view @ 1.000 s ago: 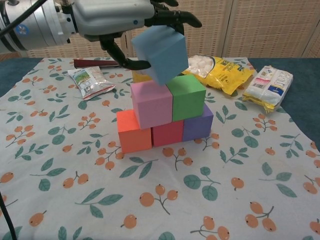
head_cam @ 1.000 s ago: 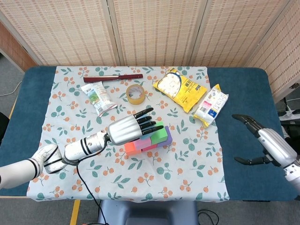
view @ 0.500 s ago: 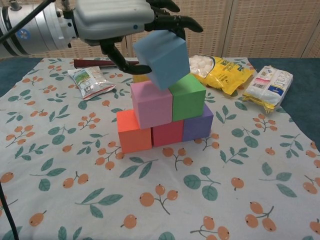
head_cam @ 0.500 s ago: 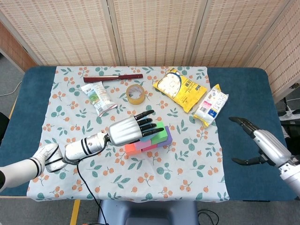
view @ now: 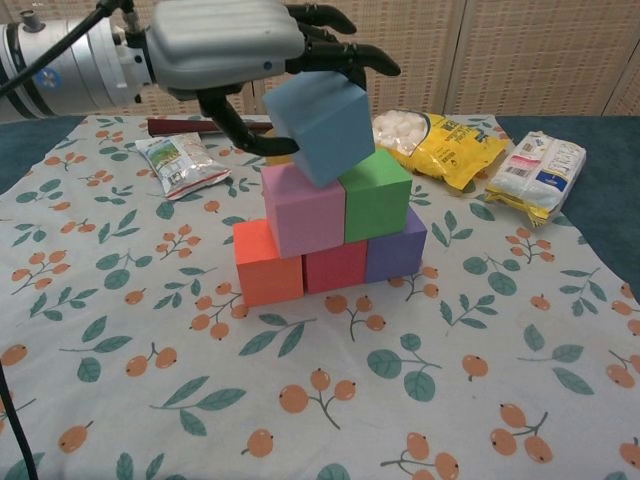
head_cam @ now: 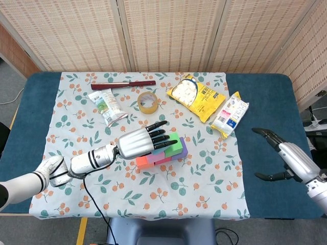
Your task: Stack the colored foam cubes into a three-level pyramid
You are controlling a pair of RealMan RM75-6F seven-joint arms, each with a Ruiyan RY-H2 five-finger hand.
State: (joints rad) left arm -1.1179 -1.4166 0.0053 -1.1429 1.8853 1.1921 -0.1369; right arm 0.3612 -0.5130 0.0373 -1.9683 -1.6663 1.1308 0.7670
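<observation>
On the floral cloth stands a stack of foam cubes: an orange cube (view: 266,262), a red cube (view: 335,266) and a purple cube (view: 397,250) at the bottom, a pink cube (view: 302,209) and a green cube (view: 376,193) above them. My left hand (view: 235,45) holds a blue cube (view: 320,124) tilted, its lower corner touching the seam between pink and green. In the head view the left hand (head_cam: 139,141) covers part of the stack (head_cam: 173,150). My right hand (head_cam: 286,158) hovers open over the blue table at the far right.
Behind the stack lie a tape roll (head_cam: 147,102), a small snack packet (head_cam: 107,105), a red-handled knife (head_cam: 122,83), a yellow bag of white puffs (head_cam: 196,96) and a white packet (head_cam: 229,113). The floral cloth (view: 420,390) spreads bare in front of the stack.
The left hand has lowered the blue cube a little onto the pink and green cubes. The right hand shifted slightly at the table's right edge.
</observation>
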